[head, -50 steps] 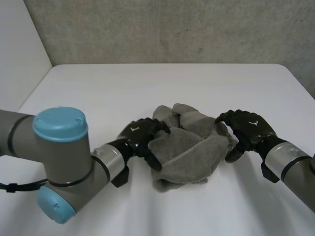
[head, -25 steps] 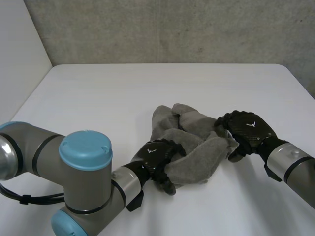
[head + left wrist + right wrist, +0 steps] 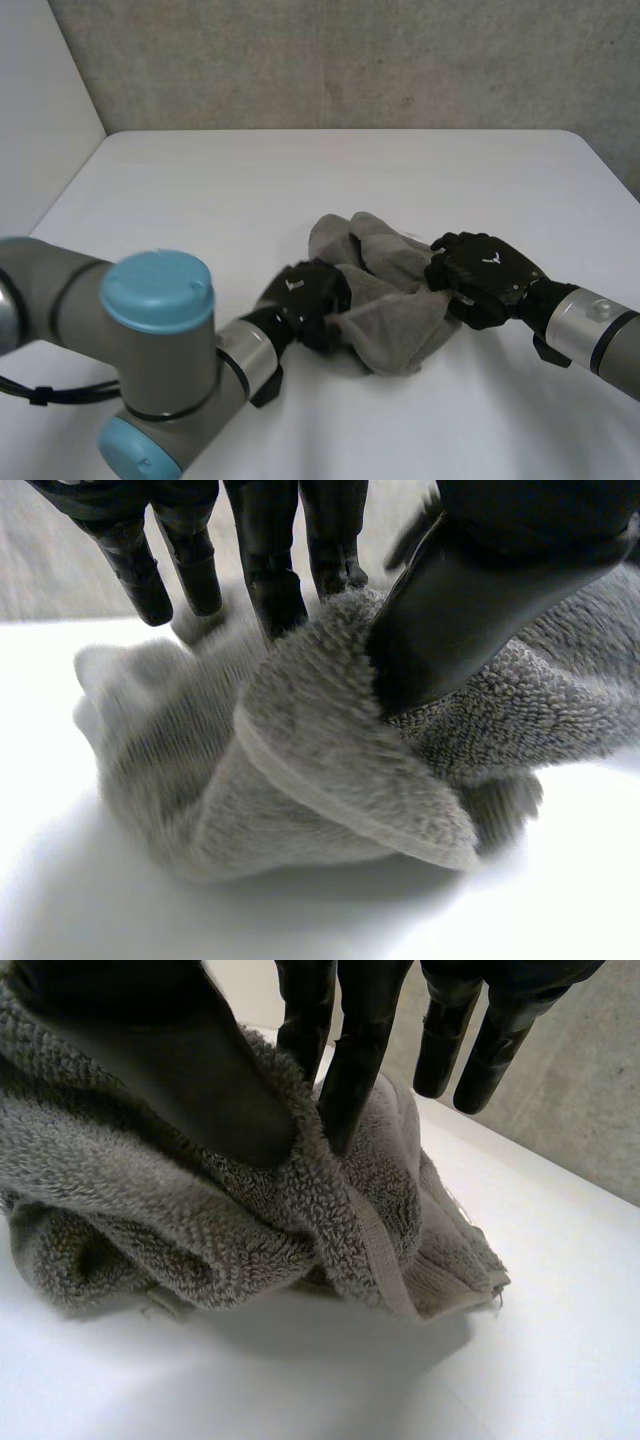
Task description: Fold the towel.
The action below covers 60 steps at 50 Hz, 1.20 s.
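The towel (image 3: pixel 385 300) is plain grey, with a smoother band of the same grey along its hem. The left hand (image 3: pixel 300 295) and right hand (image 3: pixel 485 275) are black, each with a small white mark. The table (image 3: pixel 300 180) is white, and the left arm (image 3: pixel 50 300) is grey with light-blue caps.

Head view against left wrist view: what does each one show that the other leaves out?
Head view: the right hand gripping the towel at its right side, the left hand at its left side, and the white table running to the back wall. Left wrist view: the thumb pressing a fold against the fingers, and the hem band. Both: the crumpled grey towel, held by the left hand, on the table.
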Each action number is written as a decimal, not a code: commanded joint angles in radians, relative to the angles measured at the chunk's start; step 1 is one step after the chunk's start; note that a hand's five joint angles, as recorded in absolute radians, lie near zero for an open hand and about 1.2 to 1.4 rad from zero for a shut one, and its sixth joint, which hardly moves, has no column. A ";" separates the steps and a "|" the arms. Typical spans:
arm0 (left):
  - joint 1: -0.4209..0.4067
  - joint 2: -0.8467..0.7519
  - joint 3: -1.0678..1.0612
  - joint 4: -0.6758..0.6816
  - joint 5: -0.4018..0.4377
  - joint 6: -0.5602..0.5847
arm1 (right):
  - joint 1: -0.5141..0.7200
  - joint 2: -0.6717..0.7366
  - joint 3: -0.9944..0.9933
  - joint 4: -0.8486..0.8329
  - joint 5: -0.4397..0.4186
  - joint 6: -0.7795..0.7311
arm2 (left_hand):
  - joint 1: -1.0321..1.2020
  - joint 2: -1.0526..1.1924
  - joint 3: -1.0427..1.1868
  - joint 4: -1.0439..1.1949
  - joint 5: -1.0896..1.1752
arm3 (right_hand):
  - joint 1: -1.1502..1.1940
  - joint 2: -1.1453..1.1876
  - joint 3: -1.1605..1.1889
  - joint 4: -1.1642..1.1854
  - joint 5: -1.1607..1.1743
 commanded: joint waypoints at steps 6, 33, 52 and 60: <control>0.080 0.148 -0.014 -0.006 0.070 0.015 | 0.028 0.008 -0.055 0.008 0.004 0.022 | 0.116 0.103 -0.058 -0.066 0.088 | -0.661 -0.645 -0.052 -0.076 -0.685; 0.209 0.146 -0.033 -0.009 0.080 0.109 | 0.111 0.095 -0.175 0.008 0.007 0.294 | 0.116 0.103 -0.058 -0.066 0.088 | 0.137 0.153 -0.052 -0.076 0.112; 0.234 0.133 -0.082 -0.011 0.087 0.109 | 0.205 0.217 -0.184 -0.020 0.090 0.355 | 0.116 0.103 -0.058 -0.066 0.088 | -0.405 -0.390 -0.052 -0.076 -0.430; 0.240 0.133 -0.084 -0.009 0.087 0.107 | 0.226 0.256 -0.182 -0.084 0.168 0.360 | 0.116 0.103 -0.058 -0.066 0.088 | -0.379 -0.363 -0.052 -0.076 -0.404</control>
